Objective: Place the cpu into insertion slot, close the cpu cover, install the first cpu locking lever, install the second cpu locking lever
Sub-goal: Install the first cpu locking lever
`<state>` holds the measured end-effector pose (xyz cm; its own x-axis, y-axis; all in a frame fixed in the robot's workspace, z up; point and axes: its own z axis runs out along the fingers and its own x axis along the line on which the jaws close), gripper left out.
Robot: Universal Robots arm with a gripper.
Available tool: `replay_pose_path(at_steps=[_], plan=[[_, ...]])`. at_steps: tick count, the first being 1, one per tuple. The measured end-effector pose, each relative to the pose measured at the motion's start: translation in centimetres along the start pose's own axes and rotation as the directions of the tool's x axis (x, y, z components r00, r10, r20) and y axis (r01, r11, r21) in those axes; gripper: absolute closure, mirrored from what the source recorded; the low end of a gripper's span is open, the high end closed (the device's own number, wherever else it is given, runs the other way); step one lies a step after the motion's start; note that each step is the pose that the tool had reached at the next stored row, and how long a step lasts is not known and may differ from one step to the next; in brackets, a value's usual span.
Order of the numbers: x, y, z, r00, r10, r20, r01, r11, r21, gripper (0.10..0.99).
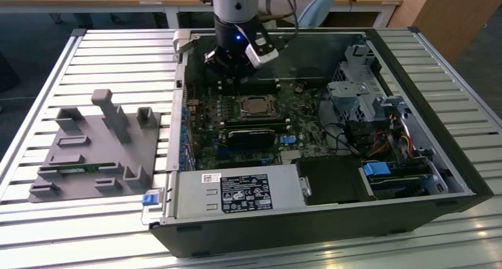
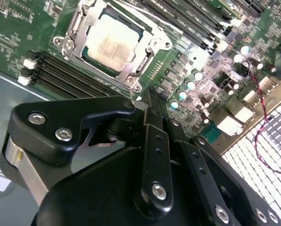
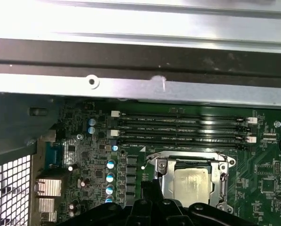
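While the cpu (image 2: pixel 113 41) lies seated in its socket with the cpu cover (image 2: pixel 100 66) folded flat around it, the gripper (image 2: pixel 149 94) hangs just beside the socket's corner, its fingers pressed together, with memory slots (image 2: pixel 60 70) and capacitors (image 2: pixel 191 80) crowding close by.

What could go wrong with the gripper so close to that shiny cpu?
1. The gripper hangs right by a corner of the cpu cover, next to a row of small capacitors. A sideways slip could knock one of them.
2. The cpu lies under that cover's frame. A crooked push there might shift it or scratch the motherboard.
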<state>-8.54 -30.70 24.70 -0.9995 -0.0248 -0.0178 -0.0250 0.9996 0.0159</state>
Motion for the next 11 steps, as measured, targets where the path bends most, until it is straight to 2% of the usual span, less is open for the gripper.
replay_pose_path(at_steps=[11], plan=[[0.94,0.02,-0.02,1.0000,0.000,0.0005,0.000,1.0000,0.000,0.976]])
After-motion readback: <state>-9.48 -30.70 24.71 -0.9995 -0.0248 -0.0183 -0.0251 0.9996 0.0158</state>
